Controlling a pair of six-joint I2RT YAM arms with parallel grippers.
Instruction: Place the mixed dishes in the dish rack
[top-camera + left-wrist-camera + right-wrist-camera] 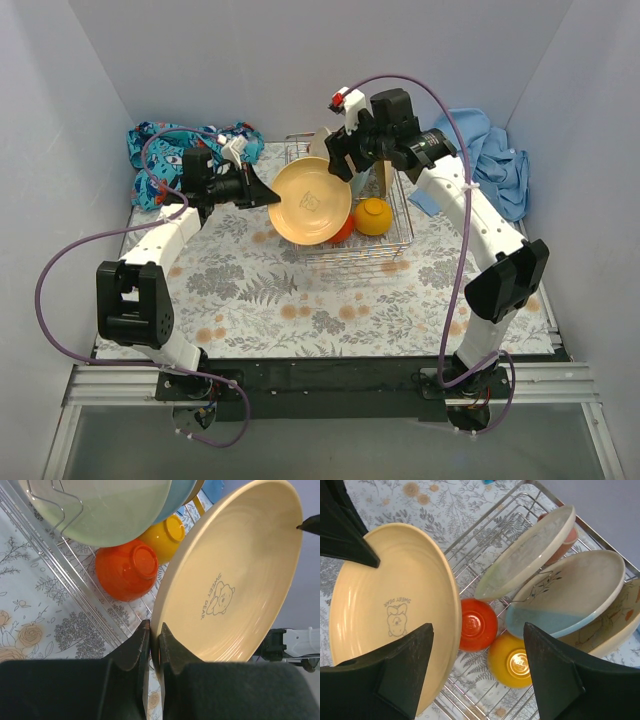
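From above, the left tool (268,193) pinches the 9 o'clock rim of the yellow plate (310,200). The plate stands tilted on edge over the 9 o'clock side of the dish rack (400,240). Whether it touches the wires cannot be told here. The orange bowl (373,216) and the red bowl (343,231) lie in the rack at the plate's 4 o'clock. The right tool (340,155) hangs over the rack at the plate's 1 o'clock. On the flower-printed bench (300,300), a blue patterned cloth (165,150) is bunched at 10 o'clock and a light-blue cloth (495,160) at 2 o'clock.

In the left wrist view, the left tool (155,642) is pressed together on the plate's (230,580) edge. The plate's face shows a small bear print. At its 9 o'clock the red bowl (127,570) and the orange bowl (166,534) sit upside down and touching on the rack (65,575), under a pale green plate (105,505).

In the right wrist view, the right tool (478,630) is spread wide and holds nothing. It is above both bowls (477,624) (516,662). The yellow plate (390,610) is at 9 o'clock. At 2 o'clock, three plates lean in the rack (485,525): the pale green plate (525,550), a cream-and-light-blue plate (570,595) and a tan floral plate (617,625).
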